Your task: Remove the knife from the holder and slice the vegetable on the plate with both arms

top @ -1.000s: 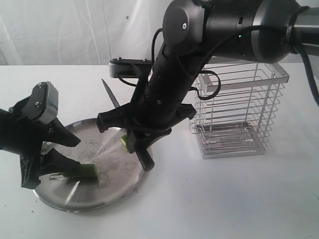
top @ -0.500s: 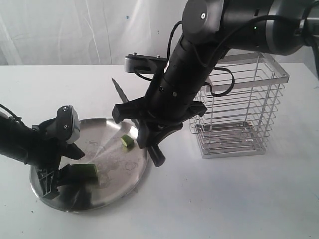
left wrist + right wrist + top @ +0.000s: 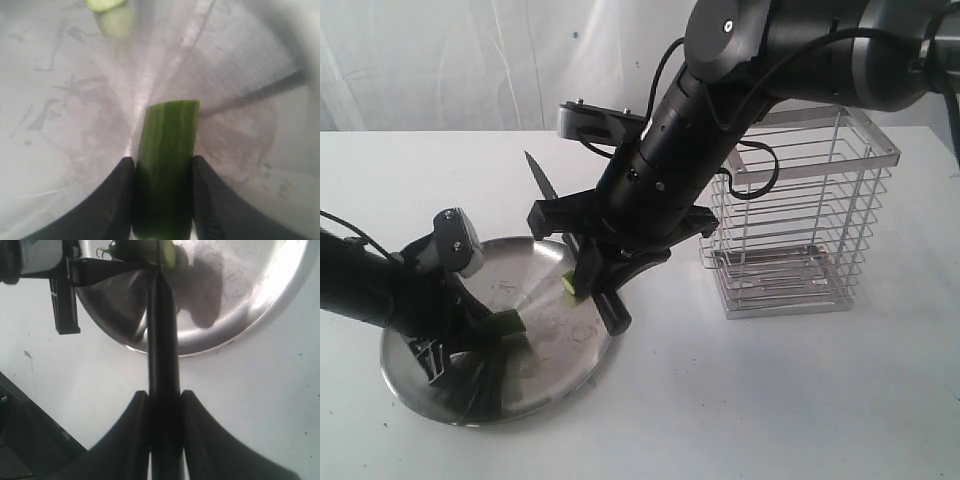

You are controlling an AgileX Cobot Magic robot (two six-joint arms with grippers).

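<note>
The knife [image 3: 542, 188] is out of the holder [image 3: 800, 215] and clamped by its handle in the right tool [image 3: 164, 405]. A first cut looks done — one small slice [image 3: 570, 283] lies apart on the plate [image 3: 535, 375]. More slicing remains, I judge. The vegetable [image 3: 166, 165] — dark green, ribbed, flat pale end — lies on the plate, pinched in the left tool [image 3: 162, 197].

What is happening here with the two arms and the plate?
Two robot arms are cutting a vegetable on a steel plate. The left gripper pins the green piece against the plate. The right gripper grips the knife by its handle, over the plate. One cut slice already lies apart. The wire holder stands beside the plate.
</note>
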